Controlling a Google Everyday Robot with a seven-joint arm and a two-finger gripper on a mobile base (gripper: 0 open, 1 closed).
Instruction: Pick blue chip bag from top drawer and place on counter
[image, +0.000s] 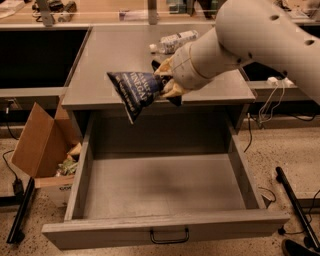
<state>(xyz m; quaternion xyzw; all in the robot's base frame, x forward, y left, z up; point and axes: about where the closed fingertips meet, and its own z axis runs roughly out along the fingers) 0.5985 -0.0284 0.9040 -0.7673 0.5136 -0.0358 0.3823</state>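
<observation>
The blue chip bag (134, 93), dark navy with white lettering, hangs in the air at the counter's front edge, above the back of the open top drawer (165, 186). My gripper (167, 82) is shut on the bag's right end, with the big white arm (250, 35) reaching in from the upper right. The drawer is pulled out, its grey floor bare, with a small black handle (169, 236) on its front. The grey counter (115, 55) lies behind and below the bag.
A clear plastic water bottle (172, 41) lies on the counter's far side. An open cardboard box (42, 145) with scraps stands on the floor at the left. A black stand leg (297, 210) and cables lie at the right.
</observation>
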